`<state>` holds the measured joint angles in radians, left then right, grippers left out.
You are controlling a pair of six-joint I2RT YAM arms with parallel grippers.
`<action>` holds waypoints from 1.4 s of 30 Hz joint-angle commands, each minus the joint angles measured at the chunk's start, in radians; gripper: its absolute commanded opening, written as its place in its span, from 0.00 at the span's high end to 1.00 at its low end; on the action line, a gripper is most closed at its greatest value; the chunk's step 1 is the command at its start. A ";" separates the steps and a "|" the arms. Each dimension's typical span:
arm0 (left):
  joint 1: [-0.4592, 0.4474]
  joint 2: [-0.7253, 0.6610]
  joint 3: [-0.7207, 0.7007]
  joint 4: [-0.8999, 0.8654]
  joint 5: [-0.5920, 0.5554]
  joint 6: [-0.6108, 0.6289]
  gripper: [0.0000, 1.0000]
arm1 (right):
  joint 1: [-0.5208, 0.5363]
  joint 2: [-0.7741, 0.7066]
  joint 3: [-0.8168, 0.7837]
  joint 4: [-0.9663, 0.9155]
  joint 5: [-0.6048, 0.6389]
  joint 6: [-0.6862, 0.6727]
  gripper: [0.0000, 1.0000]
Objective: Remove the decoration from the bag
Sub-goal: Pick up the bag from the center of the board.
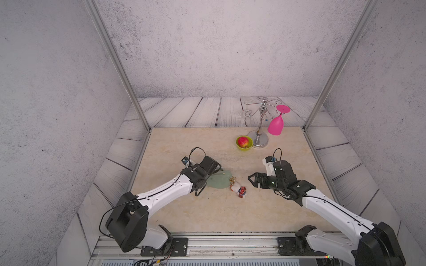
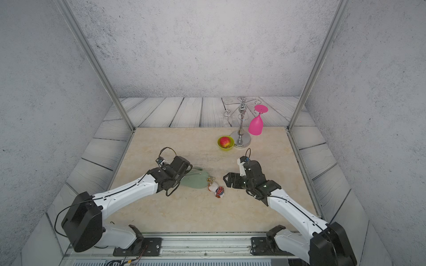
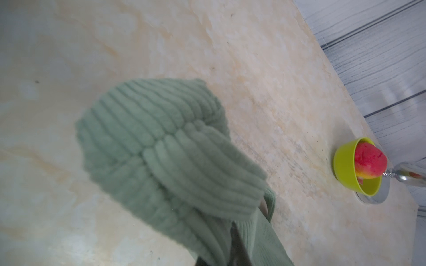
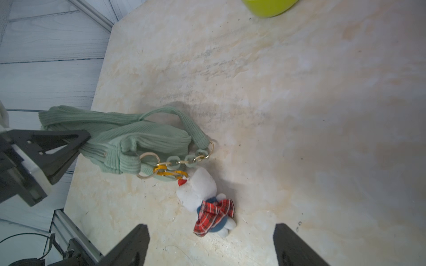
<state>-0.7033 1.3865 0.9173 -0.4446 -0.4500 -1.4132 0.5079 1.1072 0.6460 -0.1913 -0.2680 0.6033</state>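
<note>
The sage-green ribbed bag (image 1: pixel 219 183) (image 2: pixel 196 182) lies near the middle of the marble table. My left gripper (image 1: pixel 213 172) is shut on its left end; in the left wrist view the ribbed fabric (image 3: pixel 149 138) bunches over the dark jaws (image 3: pixel 235 248). The decoration (image 1: pixel 239 190) (image 2: pixel 217 190), a white plush doll in a red plaid skirt (image 4: pixel 200 191), rests on the table at the bag's right end, joined by a gold clasp (image 4: pixel 169 172) to the bag's ring. My right gripper (image 1: pixel 252 179) (image 4: pixel 211 228) hovers open just right of the doll, touching nothing.
A lime-green bowl (image 1: pixel 244 149) holding a red-and-yellow fruit (image 1: pixel 244 141) stands behind the bag. Beside it is a chrome rack (image 1: pixel 260 138) with a pink glass (image 1: pixel 275 125) hanging upside down. Metal frame posts (image 1: pixel 311 119) rise at the table's back corners.
</note>
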 commanded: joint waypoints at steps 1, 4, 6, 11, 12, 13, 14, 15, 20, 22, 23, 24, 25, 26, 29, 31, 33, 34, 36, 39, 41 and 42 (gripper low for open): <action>0.036 -0.054 -0.030 -0.013 -0.048 0.069 1.00 | 0.024 0.030 0.028 0.059 -0.040 0.000 0.11; 0.053 -0.083 -0.047 0.008 -0.026 0.141 0.76 | 0.031 0.063 0.021 0.107 -0.058 -0.015 0.12; 0.053 -0.104 -0.049 0.001 -0.015 0.189 0.48 | 0.032 0.080 0.020 0.127 -0.065 -0.023 0.12; 0.053 -0.169 -0.049 -0.011 0.017 0.287 0.17 | 0.036 0.129 0.018 0.164 -0.083 -0.026 0.13; 0.053 -0.189 -0.049 -0.016 0.026 0.305 0.16 | 0.037 0.140 0.014 0.175 -0.085 -0.026 0.13; 0.053 -0.207 -0.049 -0.017 0.042 0.324 0.16 | 0.038 0.149 0.006 0.183 -0.086 -0.025 0.13; 0.053 -0.224 -0.049 -0.017 0.060 0.342 0.15 | 0.039 0.160 0.003 0.194 -0.088 -0.022 0.13; 0.053 -0.242 -0.049 -0.017 0.080 0.357 0.14 | 0.041 0.172 -0.003 0.206 -0.092 -0.019 0.13; 0.053 -0.297 -0.054 0.044 0.235 0.449 0.12 | 0.064 0.239 -0.020 0.269 -0.104 0.005 0.17; 0.053 -0.302 -0.051 0.054 0.291 0.464 0.12 | 0.077 0.265 -0.019 0.289 -0.110 0.013 0.20; 0.053 -0.301 -0.050 0.060 0.322 0.469 0.12 | 0.085 0.281 -0.018 0.298 -0.114 0.015 0.23; 0.053 -0.300 -0.052 0.065 0.349 0.470 0.12 | 0.091 0.294 -0.017 0.306 -0.116 0.019 0.24; 0.052 -0.298 -0.057 0.075 0.372 0.467 0.12 | 0.100 0.305 -0.017 0.314 -0.116 0.020 0.25; 0.051 -0.295 -0.066 0.086 0.394 0.460 0.11 | 0.106 0.317 -0.018 0.322 -0.115 0.023 0.27; 0.049 -0.293 -0.105 0.137 0.452 0.429 0.12 | 0.122 0.353 -0.021 0.346 -0.110 0.031 0.28; 0.046 -0.291 -0.135 0.177 0.477 0.403 0.12 | 0.127 0.373 -0.023 0.365 -0.108 0.037 0.30; 0.038 -0.285 -0.163 0.217 0.496 0.373 0.12 | 0.129 0.391 -0.023 0.383 -0.107 0.044 0.30; 0.031 -0.280 -0.172 0.227 0.504 0.364 0.12 | 0.130 0.400 -0.022 0.391 -0.106 0.048 0.32; 0.007 -0.271 -0.184 0.249 0.505 0.352 0.12 | 0.131 0.415 -0.019 0.402 -0.107 0.052 0.33; -0.025 -0.260 -0.206 0.290 0.499 0.339 0.14 | 0.134 0.430 -0.013 0.410 -0.106 0.053 0.33; -0.040 -0.258 -0.219 0.330 0.493 0.330 0.16 | 0.133 0.435 -0.011 0.412 -0.106 0.053 0.34; -0.049 -0.255 -0.231 0.354 0.490 0.322 0.18 | 0.133 0.434 -0.013 0.411 -0.104 0.053 0.34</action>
<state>-0.7391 1.1240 0.7094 -0.1749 0.0387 -1.0683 0.6365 1.5349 0.6334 0.1993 -0.3683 0.6483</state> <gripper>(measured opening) 0.824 0.665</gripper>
